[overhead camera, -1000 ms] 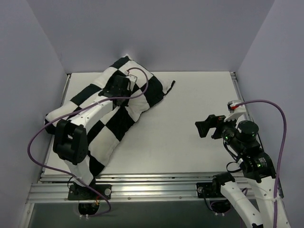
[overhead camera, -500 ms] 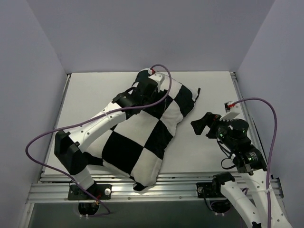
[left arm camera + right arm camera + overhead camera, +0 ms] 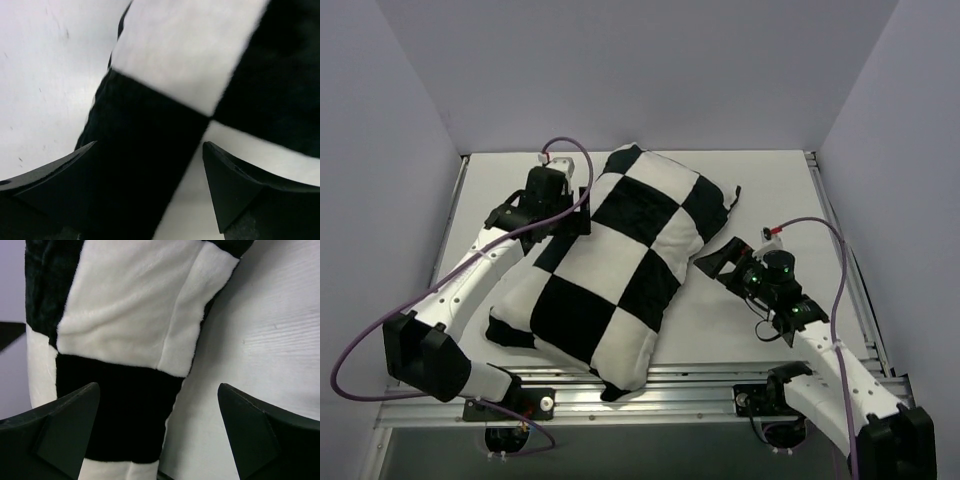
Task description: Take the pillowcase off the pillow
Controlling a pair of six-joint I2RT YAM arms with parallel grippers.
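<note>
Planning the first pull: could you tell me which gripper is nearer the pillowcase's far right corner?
Right. The right gripper sits nearby, short of that corner; the left gripper is across the pillowcase, at its left edge.

Pillowcase [image 3: 620, 265] blocks mid/L table [image 3: 775, 185]; free room R and back L.

The left arm [image 3: 470, 280] is extended forward along the left side, and the left claw [image 3: 570, 212] is pointed rightward with its jaws held apart. The right arm [image 3: 830, 350] is bent low and reached leftward; the right claw [image 3: 712, 262] is likewise spread wide.
</note>
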